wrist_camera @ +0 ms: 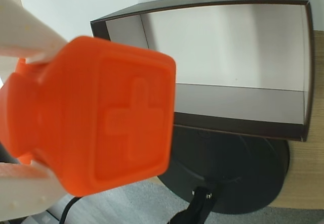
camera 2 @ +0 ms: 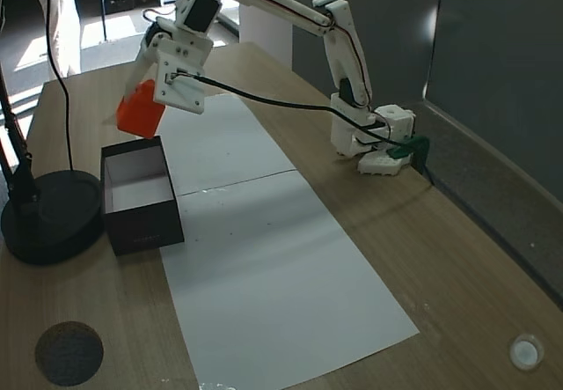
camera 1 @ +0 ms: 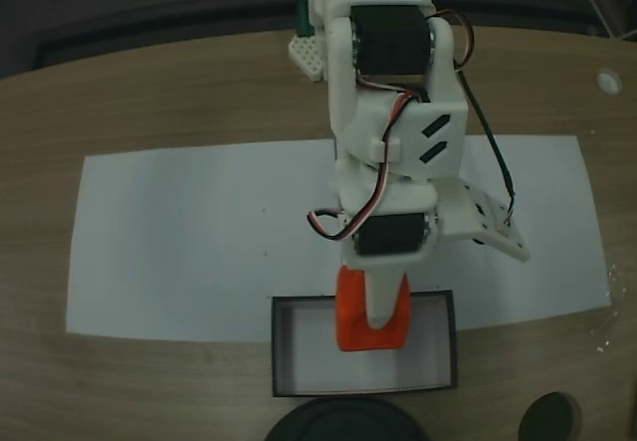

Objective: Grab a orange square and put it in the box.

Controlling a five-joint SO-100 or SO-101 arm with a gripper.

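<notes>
The orange square point(wrist_camera: 116, 118), a rounded block with a raised cross on its face, sits between the white fingers of my gripper point(wrist_camera: 61, 115), which is shut on it. In a fixed view the orange square point(camera 1: 373, 327) hangs under the gripper point(camera 1: 376, 317) over the far wall of the box point(camera 1: 276, 346), a black-walled tray with a white floor. From the side, the orange square point(camera 2: 139, 113) is held in the air above the box's point(camera 2: 141, 227) far end, apart from it. The box point(wrist_camera: 238, 125) holds nothing.
A round black base point(camera 1: 348, 421) stands right behind the box, with a pole and cable point(camera 2: 18, 152) rising from it. White paper point(camera 1: 199, 242) covers the middle of the wooden table. A dark disc point(camera 2: 69, 352) and a small white cap point(camera 2: 525, 352) lie near the table's edges. A person point(camera 2: 57, 11) stands beyond the table.
</notes>
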